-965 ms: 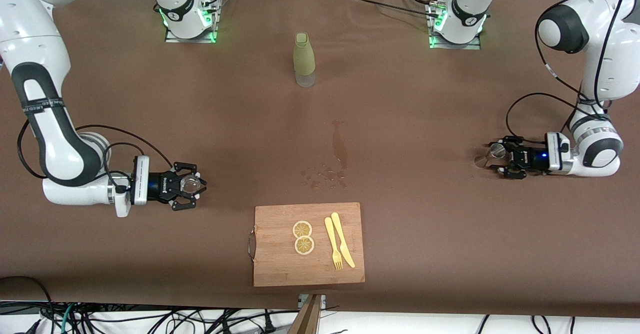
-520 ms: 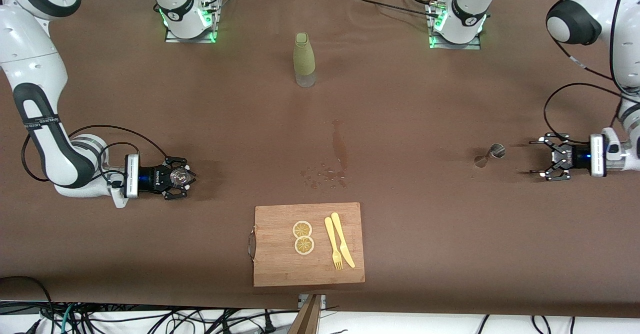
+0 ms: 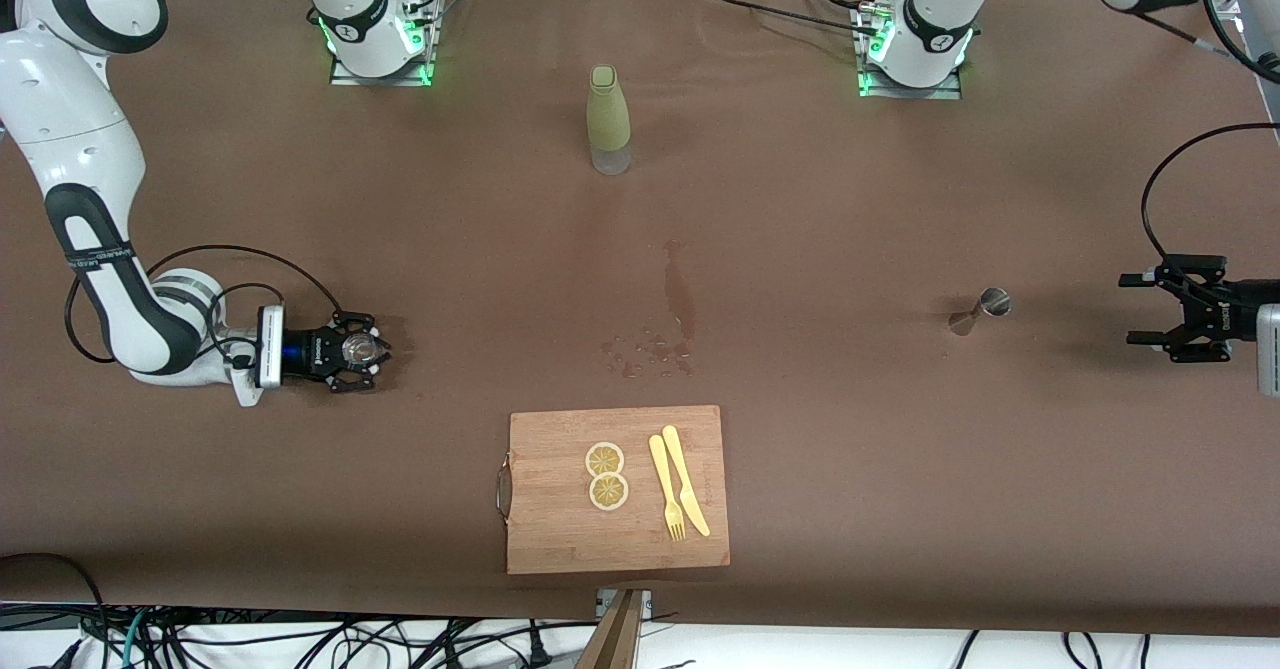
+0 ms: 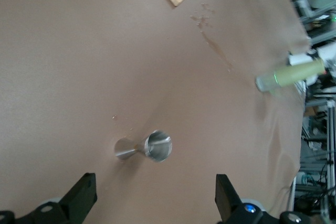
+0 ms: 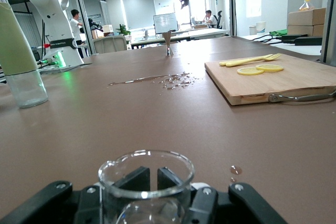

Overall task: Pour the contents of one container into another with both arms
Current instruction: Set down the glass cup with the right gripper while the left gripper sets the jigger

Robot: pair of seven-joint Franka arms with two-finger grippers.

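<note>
While the right gripper (image 3: 372, 350) sat low at the right arm's end of the counter (image 3: 850, 449), its fingers were closed around a small clear glass beaker (image 3: 358, 350), which the right wrist view showed as an open-mouthed vessel with a pouring lip (image 5: 145, 174). The left gripper (image 3: 1145, 309) hung at the left arm's end of the counter with its fingers (image 4: 80, 199) spread wide and nothing between them. A steel jigger (image 3: 980, 310) stood on the counter well apart from that gripper, toward the middle; in the left wrist view it appeared as a double cone seen from above (image 4: 147, 147), clear of both fingers. A green-sleeved bottle (image 3: 608, 120) stood upright between the two arm bases. Nearer the front camera than the bottle, a wet streak and scattered droplets (image 3: 665, 327) marked the middle of the counter. Nearer still lay a wooden cutting board (image 3: 560, 529) with a metal handle, carrying two lemon slices (image 3: 606, 475) touching each other and, beside them, a yellow fork (image 3: 665, 488) and a yellow knife (image 3: 686, 480) lying side by side.
</note>
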